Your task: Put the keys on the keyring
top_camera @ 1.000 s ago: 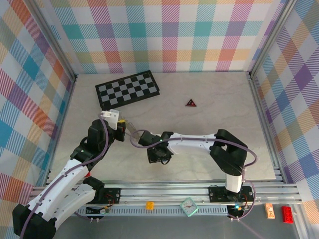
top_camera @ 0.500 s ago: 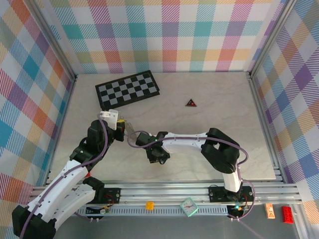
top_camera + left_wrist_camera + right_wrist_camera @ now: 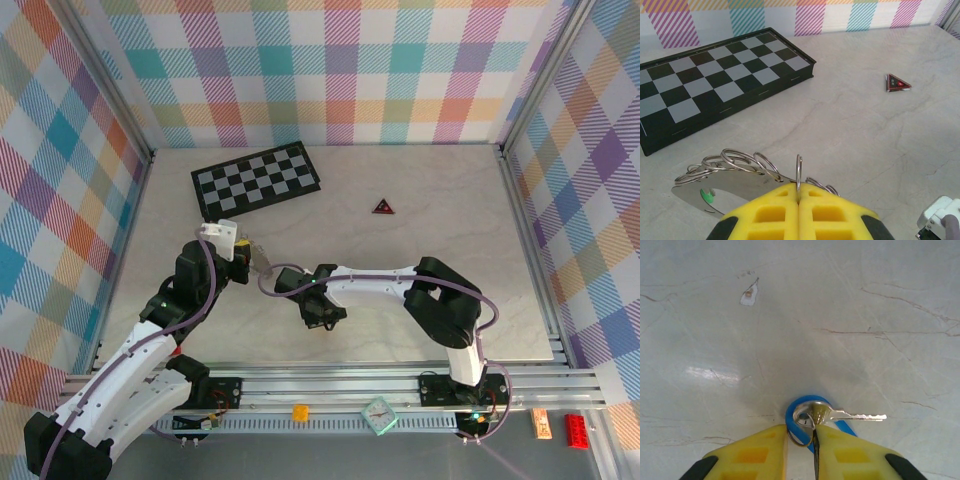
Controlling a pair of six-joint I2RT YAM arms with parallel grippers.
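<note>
Right end effector (image 3: 322,318) crept leftward over pale marbled tabletop (image 3: 430,210).

Robot lab test cell, not home or shop. Evidence: two arms (image 3: 150,340) bolted to aluminium extrusion rail (image 3: 340,385) at near edge; pale marble-look tabletop (image 3: 440,210) boxed in w/ metal frame posts; walls (image 3: 330,70) = pastel plaid fabric backdrop on 3 sides; cables along arms; small props on tabletop, e.g. checkerboard (image 3: 257,179), red-edged triangle (image 3: 383,207).

1 silver key (image 3: 812,415), 1 keyring (image 3: 747,165), 1 checkerboard (image 3: 256,179), 1 triangle (image 3: 383,207)
</note>
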